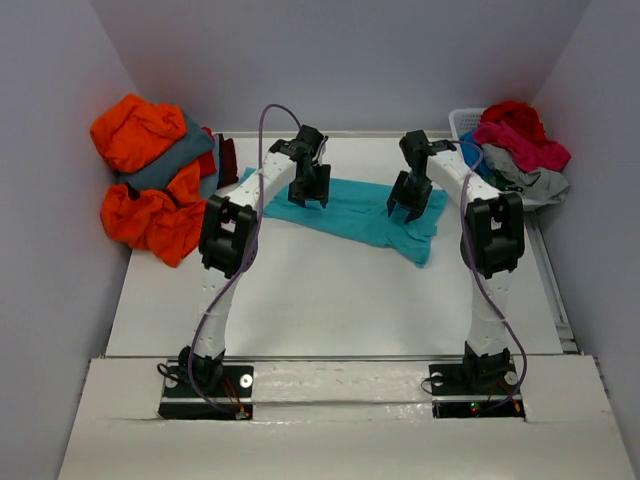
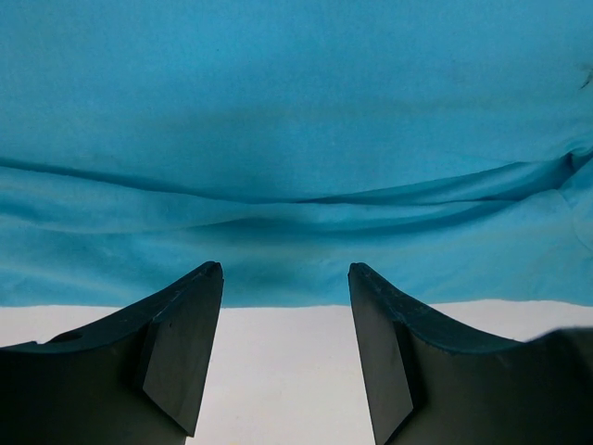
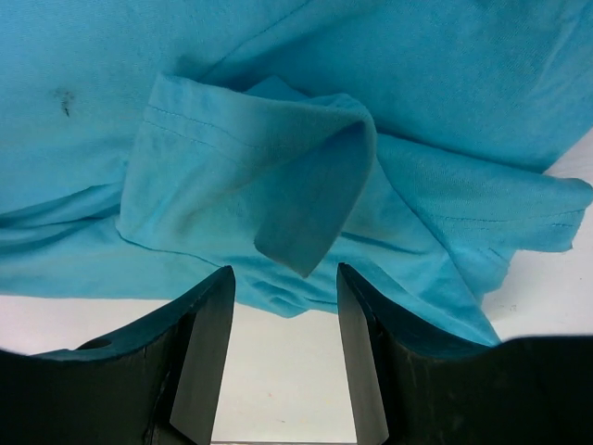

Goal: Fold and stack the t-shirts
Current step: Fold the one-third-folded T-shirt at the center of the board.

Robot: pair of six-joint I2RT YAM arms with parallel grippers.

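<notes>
Near half of the table (image 1: pixel 330 300) is bare white from the turquoise t-shirt (image 1: pixel 350 212) down to the arm bases, so there's loads of room to swing through. The far corners are clogged though: a heap of orange and grey shirts (image 1: pixel 150 185) sits against the left wall (image 1: pixel 60 200), and the white basket (image 1: pixel 460 122) on the right has a pile of red and pink shirts (image 1: pixel 520 145) spilling over it. The left gripper (image 1: pixel 312 197) and right gripper (image 1: pixel 408 208) both sit low at the shirt's near edge, jaws spread with bare tabletop in each gap, and a curled-up sleeve (image 3: pixel 278 185) bunches right ahead of the right one.
</notes>
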